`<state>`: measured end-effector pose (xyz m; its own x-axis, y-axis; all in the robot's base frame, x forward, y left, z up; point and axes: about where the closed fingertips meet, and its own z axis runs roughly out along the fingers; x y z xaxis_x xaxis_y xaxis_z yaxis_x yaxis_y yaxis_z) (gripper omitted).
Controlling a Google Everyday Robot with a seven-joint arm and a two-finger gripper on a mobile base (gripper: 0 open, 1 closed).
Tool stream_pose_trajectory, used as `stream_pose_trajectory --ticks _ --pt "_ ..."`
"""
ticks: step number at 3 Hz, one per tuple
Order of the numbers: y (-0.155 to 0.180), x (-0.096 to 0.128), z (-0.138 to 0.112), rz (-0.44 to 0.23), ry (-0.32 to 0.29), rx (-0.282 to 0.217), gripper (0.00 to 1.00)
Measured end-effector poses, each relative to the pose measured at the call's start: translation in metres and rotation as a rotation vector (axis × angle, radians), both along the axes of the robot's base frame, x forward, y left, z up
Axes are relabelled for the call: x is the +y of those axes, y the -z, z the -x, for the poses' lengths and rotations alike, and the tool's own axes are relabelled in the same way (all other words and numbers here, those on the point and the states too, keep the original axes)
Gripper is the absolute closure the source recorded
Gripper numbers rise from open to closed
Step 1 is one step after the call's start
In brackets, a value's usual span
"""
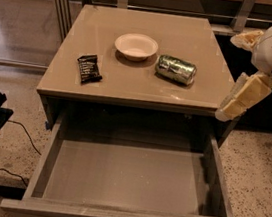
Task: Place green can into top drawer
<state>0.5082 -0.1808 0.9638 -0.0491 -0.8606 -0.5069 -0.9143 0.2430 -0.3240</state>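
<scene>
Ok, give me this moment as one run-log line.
green can: on its side on tabletop, beside bowl, not yet grasped | pincer: off tabletop's right edge, apart from can | top drawer: open

Legible text, brands, numbers, signs: none could be read on any item.

1. Black snack bar wrapper, on the near left part of the tan cabinet top. Pale lettering ran across its dark face, too small to make out as words or a brand.
2. Green can, on its side just right of the white bowl. Pale markings showed on the shiny green wall, and no word or logo was decipherable.
3. Gripper, off the right edge of the cabinet beside its near right corner. Its tan surface carried nothing readable.
</scene>
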Motion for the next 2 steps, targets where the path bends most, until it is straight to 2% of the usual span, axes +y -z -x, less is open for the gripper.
stream_pose_trajectory --ticks 1,2 --pt "0.006 0.009 -0.005 0.028 -0.007 0.006 0.0" --pt "0.025 0.015 -0.034 0.022 0.007 0.01 0.0"
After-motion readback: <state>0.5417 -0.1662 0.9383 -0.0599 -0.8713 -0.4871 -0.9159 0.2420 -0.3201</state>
